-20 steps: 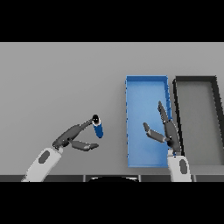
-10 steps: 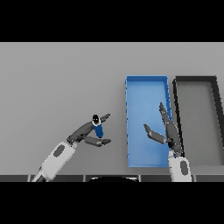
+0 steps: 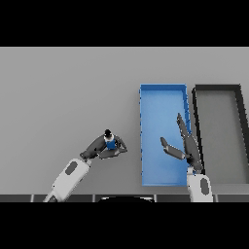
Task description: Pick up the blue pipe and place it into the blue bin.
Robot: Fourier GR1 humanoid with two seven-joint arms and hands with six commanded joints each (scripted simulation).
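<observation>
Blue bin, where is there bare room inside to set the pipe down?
The far half of the blue bin is bare, from its back wall down toward the right hand. The near half is crowded by that open hand. The left hand holds the blue pipe over the table.

The left hand point(image 3: 104, 148) clasps the blue pipe point(image 3: 111, 143) just left of the blue bin point(image 3: 163, 92); the right hand point(image 3: 187, 146) hovers open over the bin's right side.

You have a plain grey table point(image 3: 68, 92) with two bins lying on it. The blue bin point(image 3: 144, 141) sits right under your right hand point(image 3: 187, 146), and the black bin point(image 3: 239, 131) lies just beyond that hand's outer side.
</observation>
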